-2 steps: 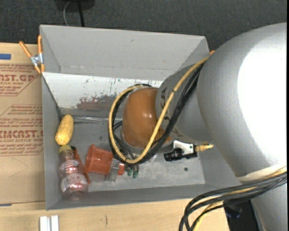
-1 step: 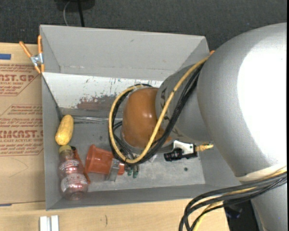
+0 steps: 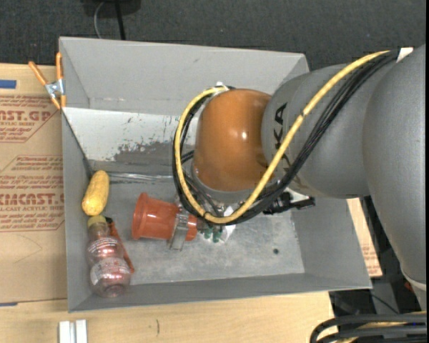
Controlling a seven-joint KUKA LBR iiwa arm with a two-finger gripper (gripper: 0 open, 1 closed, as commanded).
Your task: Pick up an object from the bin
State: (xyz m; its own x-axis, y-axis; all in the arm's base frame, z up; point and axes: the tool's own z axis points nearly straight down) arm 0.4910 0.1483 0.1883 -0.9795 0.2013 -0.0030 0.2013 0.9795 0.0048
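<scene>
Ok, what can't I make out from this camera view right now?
- Middle of the bin: hidden under the orange wrist cover and its cables.
- Right end of the red cup: covered by the pincer; contact cannot be told.
- The small white-green thing beside the cables: too small to name.
- Label on the clear bottle: too small to read.

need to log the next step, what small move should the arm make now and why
Probably a slight shift down and toward the view's left, onto the red-orange cup. It lies on its side mid-floor, and the gripper is right at its right-hand end, while the yellow corn cob and the clear bottle lie apart by the left wall.
</scene>
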